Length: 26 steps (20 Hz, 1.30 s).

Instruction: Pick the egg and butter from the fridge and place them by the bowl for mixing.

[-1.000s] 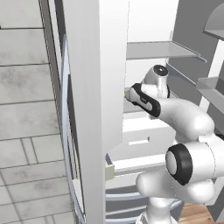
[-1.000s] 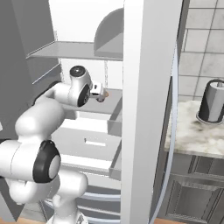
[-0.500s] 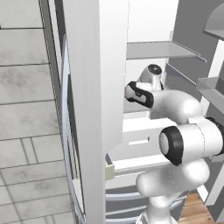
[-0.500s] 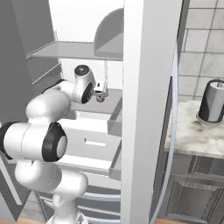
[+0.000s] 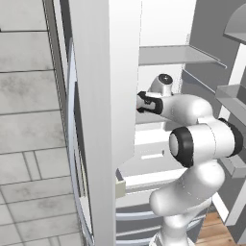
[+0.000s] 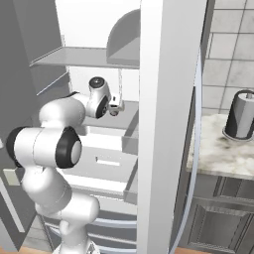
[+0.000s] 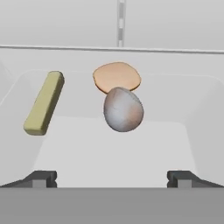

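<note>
In the hand view a brownish-grey egg (image 7: 123, 109) lies on a clear fridge shelf (image 7: 109, 153), straight ahead of my gripper (image 7: 111, 179). The butter (image 7: 43, 103), a pale yellow stick, lies slanted to the egg's left. The gripper is open; its two dark fingertips (image 7: 41, 177) stand far apart with nothing between them, short of the egg. In the right base view the gripper (image 6: 115, 106) reaches over a shelf inside the white fridge (image 6: 163, 124). In the left base view the fridge (image 5: 103, 96) has its door edge covering the hand. The bowl is out of view.
A flat orange round thing (image 7: 117, 76) lies just behind the egg. Grey shelves (image 6: 84, 58) hang above the arm and pale drawers (image 6: 106, 161) sit below it. To the right, a marble counter (image 6: 218, 154) carries a grey cylindrical vessel (image 6: 240, 116).
The arm has folded further forward and the hand has pushed deeper into the fridge, over the shelf. The gripper has stayed open.
</note>
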Motion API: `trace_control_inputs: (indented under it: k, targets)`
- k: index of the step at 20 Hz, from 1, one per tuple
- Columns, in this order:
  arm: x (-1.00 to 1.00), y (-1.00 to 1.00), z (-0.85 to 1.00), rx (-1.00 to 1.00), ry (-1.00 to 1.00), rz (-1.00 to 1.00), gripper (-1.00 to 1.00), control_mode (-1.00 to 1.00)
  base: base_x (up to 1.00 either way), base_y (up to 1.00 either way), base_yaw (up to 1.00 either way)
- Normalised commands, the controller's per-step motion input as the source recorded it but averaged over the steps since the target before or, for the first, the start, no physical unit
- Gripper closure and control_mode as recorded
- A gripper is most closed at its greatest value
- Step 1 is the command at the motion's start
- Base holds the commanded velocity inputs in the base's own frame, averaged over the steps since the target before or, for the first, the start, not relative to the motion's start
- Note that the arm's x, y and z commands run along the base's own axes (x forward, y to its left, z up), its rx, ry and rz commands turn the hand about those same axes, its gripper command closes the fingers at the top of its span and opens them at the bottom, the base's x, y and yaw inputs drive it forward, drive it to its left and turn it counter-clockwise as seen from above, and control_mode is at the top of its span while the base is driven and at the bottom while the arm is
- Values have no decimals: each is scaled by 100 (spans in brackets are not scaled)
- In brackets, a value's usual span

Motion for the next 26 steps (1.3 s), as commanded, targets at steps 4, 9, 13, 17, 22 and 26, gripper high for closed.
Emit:
trace_control_inputs:
  k: [4, 9, 13, 17, 22, 26]
  targets:
    - [28, -2, -18, 0, 0, 0, -100, -100, 0, 0, 0]
    - [34, -3, -9, 0, 0, 0, -100, -100, 0, 0, 0]
    - [41, 0, -13, 0, 0, 0, -100, -100, 0, 0, 0]
    - [29, 0, -17, 0, 0, 0, -100, -100, 0, 0, 0]
    - [20, 0, -22, -1, 0, 0, -100, -100, 0, 0, 0]
    - [26, -1, -16, 0, 0, 0, -100, -100, 0, 0, 0]
